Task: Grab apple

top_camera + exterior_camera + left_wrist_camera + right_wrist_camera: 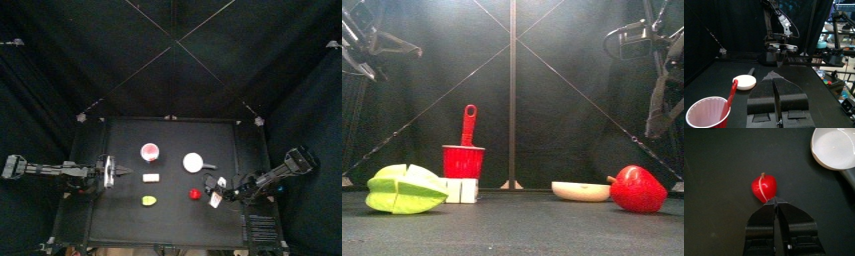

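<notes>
Overhead, the left arm enters from the left edge of the black table (120, 135), its gripper (110, 171) held at the table's left margin; in its own wrist view the two jaws lie pressed together with nothing between them. Just inside that margin stands a red-and-white cup (151, 152) with a red handle rising from it, seen from the front as a red cup (464, 160) set behind a small white block (462, 190). The white block (151, 178) lies nearer the front edge than the cup, and nearer still lies a yellow-green object (147, 201), which fills the lower left of the front view as a ridged, star-fruit-like shape (405, 188). Toward the middle-right rests a white round pan (197, 160), shallow and pale in the front view (581, 190). The apple (195, 193), small and bright red with a short stem, sits on the bare table between the pan and the front edge, apart from the pan; from the front it stands just right of the pan (639, 189). The right gripper (221, 192) hovers just beside the apple on its right. In the right wrist view the apple (764, 186) lies directly beyond the jaw tips, which are closed against each other and hold nothing; the pan (835, 148) shows at one corner.
</notes>
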Motion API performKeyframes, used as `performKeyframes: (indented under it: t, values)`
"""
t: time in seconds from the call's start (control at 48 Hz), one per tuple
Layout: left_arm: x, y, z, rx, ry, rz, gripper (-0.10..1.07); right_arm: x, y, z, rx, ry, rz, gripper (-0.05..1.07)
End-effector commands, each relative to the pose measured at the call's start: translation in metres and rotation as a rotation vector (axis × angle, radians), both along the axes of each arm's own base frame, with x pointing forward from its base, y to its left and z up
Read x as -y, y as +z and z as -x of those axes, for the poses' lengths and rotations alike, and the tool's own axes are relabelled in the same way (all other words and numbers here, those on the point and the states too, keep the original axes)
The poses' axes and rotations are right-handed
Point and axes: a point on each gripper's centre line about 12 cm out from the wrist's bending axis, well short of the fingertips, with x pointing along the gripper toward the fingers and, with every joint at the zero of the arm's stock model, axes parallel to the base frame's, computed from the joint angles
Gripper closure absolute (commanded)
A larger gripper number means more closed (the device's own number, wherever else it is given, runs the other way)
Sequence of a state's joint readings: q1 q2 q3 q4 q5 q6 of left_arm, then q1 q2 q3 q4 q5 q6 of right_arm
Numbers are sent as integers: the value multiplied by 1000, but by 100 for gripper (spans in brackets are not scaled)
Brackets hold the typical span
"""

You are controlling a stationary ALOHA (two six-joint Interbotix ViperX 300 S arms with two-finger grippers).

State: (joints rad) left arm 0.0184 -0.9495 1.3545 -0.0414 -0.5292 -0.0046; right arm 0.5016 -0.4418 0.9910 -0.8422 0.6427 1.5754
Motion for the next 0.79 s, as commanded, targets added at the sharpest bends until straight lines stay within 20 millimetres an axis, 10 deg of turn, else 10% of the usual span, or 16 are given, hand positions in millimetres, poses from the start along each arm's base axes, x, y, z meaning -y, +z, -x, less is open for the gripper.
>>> performKeyframes:
  t: [0.0, 0.417, 0.771]
  values:
    - [0, 4, -1, 20, 2, 19, 97, -6, 8, -5, 37, 19, -10, 100]
    - [4, 4, -1, 21, -19, 32, 97, -33, -2, -17, 6, 90, -10, 96]
    - [4, 7, -2, 31, -17, 39, 97, -35, -1, -18, 15, 105, -1, 56]
